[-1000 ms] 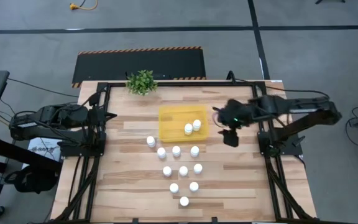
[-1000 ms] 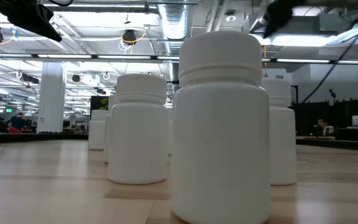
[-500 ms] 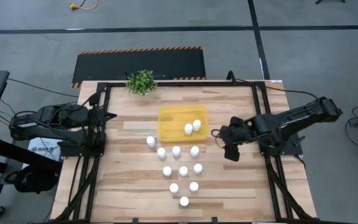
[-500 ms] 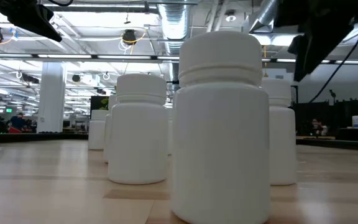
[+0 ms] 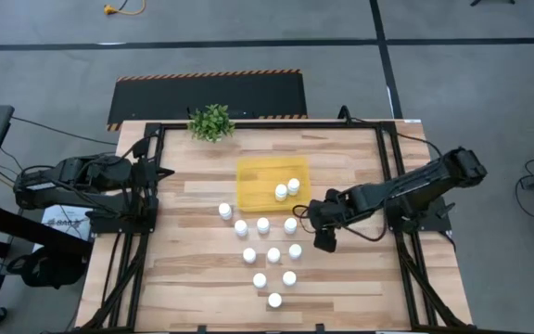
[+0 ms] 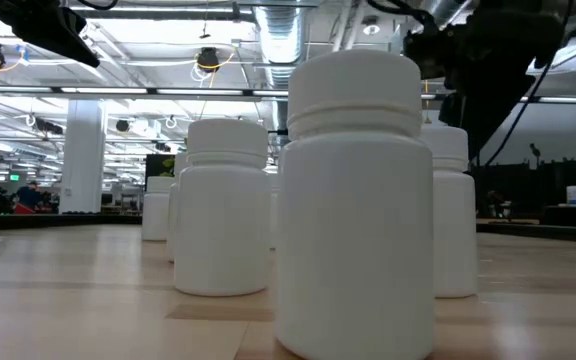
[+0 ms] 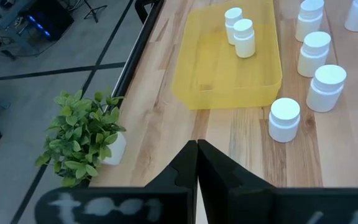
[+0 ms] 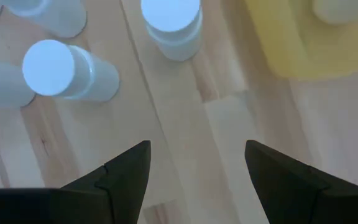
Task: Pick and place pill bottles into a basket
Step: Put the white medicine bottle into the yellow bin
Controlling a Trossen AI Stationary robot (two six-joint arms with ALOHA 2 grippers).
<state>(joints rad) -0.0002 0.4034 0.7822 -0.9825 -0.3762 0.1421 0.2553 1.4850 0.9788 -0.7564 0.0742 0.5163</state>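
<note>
My high camera looks straight down on the whole table [image 5: 202, 278]. My low camera sits level, close behind one pill bottle [image 6: 356, 200]. Both wrist cameras share the yellow tray [image 7: 216, 81].

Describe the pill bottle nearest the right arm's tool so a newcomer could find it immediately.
Start at the yellow tray in the middle of the wooden table, seen from above. Just below its lower right corner stands a white bottle, the rightmost of the row of three nearest the tray. It alone has the right tool hovering open immediately to its right.
</note>
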